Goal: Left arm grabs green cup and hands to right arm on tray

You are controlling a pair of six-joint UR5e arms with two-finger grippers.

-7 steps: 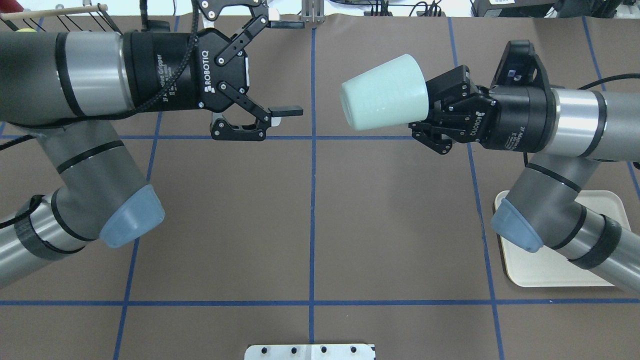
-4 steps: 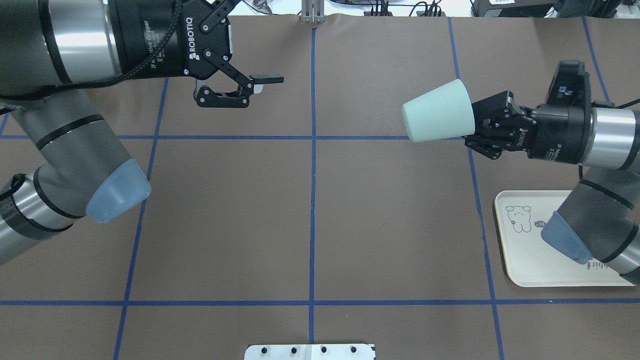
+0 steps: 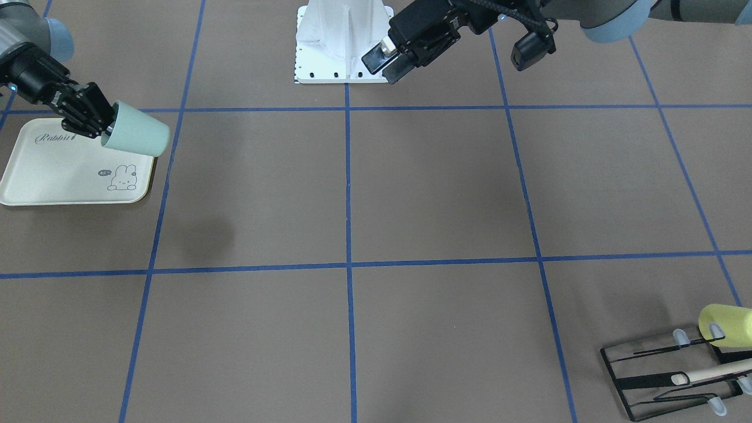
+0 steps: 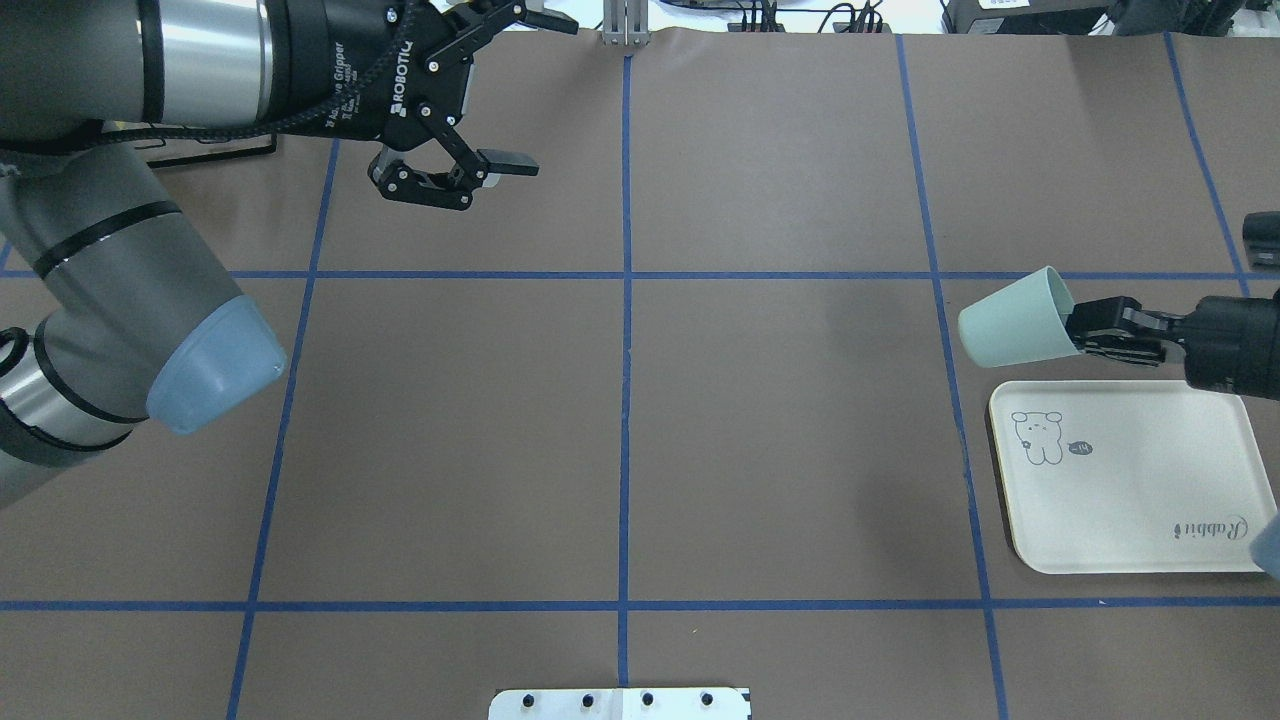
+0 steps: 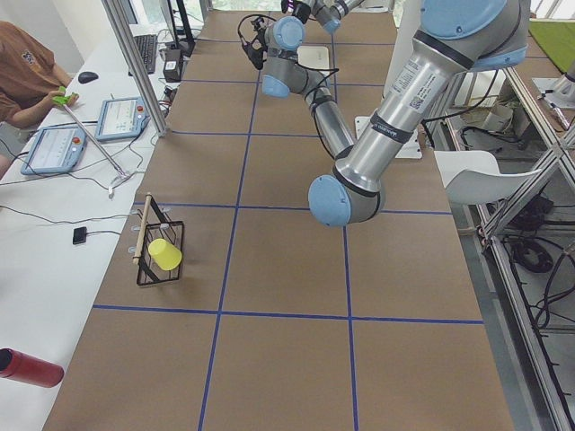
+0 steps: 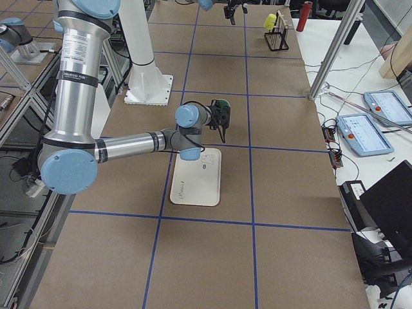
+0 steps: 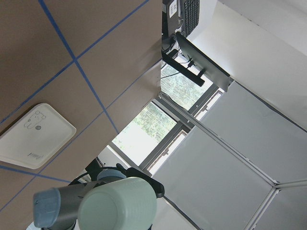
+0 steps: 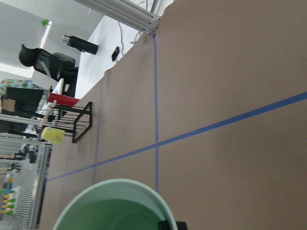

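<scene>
Right, the cup is with the right arm now; the right arm's black two-finger gripper [image 4: 1085, 338] has its jaws pinched nearly together on the rim of the small pale mint-green plastic tumbler [image 4: 1015, 325], one finger tucked inside the mouth as the right wrist view shows; the tumbler is tipped almost onto its side, base pointing towards the middle of the table, mouth towards the wrist; it hangs in the air at the right end of the table, just beside the far corner of the pale cream rectangular tray with rounded corners [image 4: 1130, 500], the corner with the bunny drawing; it is not resting on the tray, and whether it is truly above that corner I cannot tell, since the overhead view puts it just beyond the far edge and the front view has it overlapping the other inner corner; over on the far left, the left arm's black two-finger gripper [image 4: 535, 92] has its jaws spread wide with nothing between them, well apart from the tumbler; at the left end of the table stands a black wire rack [image 3: 675, 376] with a pale yellow plastic cup [image 3: 725, 322] lying on it.
</scene>
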